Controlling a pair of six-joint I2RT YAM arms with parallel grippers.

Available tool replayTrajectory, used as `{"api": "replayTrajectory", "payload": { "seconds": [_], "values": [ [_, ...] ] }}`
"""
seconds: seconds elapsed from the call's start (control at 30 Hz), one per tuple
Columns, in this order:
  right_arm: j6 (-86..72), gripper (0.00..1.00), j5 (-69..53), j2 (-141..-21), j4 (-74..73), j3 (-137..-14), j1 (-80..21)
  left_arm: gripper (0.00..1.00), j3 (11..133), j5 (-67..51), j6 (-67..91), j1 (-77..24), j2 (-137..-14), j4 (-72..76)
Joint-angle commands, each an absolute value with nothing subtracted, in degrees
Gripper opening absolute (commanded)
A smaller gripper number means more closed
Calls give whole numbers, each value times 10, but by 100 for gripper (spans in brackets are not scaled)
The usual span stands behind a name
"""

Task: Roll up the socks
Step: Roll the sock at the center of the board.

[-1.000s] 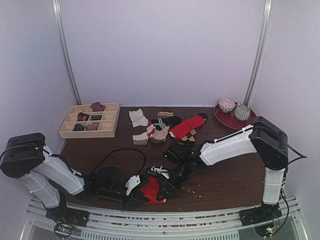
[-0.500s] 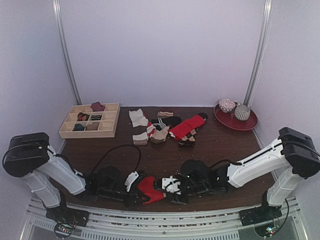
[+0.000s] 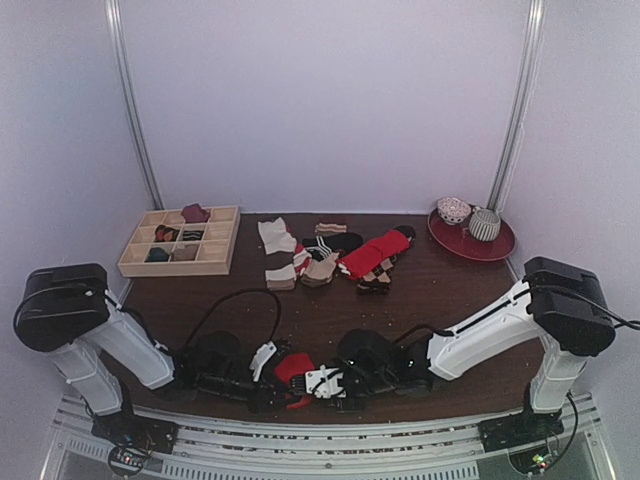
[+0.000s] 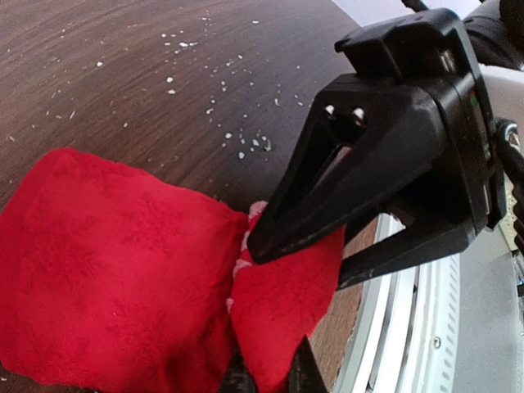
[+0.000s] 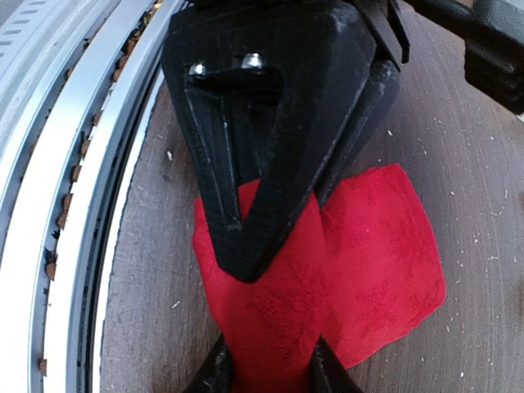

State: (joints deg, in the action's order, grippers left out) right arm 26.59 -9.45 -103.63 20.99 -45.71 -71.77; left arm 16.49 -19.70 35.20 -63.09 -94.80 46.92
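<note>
Two grips meet on one bundle: left pincer (image 4: 264,378) and right pincer (image 5: 266,372) each clench the red sock (image 3: 292,368), bottom centre of the top view by the desk (image 3: 450,300) edge. Soft, light, floppy; likely best pinched through bunched layers.

The socks (image 3: 292,368) lie at the worktop's (image 3: 450,310) near edge, between the left end effector (image 4: 264,374) and the right end effector (image 5: 264,370). Behind them: tray (image 3: 128,262) far left, sock heap (image 3: 330,255) centre, plate (image 3: 472,245) far right.
</note>
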Motion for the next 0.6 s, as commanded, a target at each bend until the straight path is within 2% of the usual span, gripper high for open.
{"api": "replayTrajectory", "payload": {
  "seconds": [0.0,0.17,0.27,0.37,0.57],
  "values": [
    [229,21,-118,-1047,130,-488,-720,24,154,-184,320,-631,-953,364],
    [146,17,-168,-1050,-25,-557,-707,56,182,-116,244,-630,-854,264],
    [103,17,-223,-1070,-149,-611,-684,78,178,-85,215,-631,-770,230],
    [83,17,-284,-1105,-238,-660,-660,90,161,-56,199,-636,-701,216],
    [32,17,-367,-1180,-283,-698,-606,98,84,-31,187,-655,-619,317]
  ]
}}
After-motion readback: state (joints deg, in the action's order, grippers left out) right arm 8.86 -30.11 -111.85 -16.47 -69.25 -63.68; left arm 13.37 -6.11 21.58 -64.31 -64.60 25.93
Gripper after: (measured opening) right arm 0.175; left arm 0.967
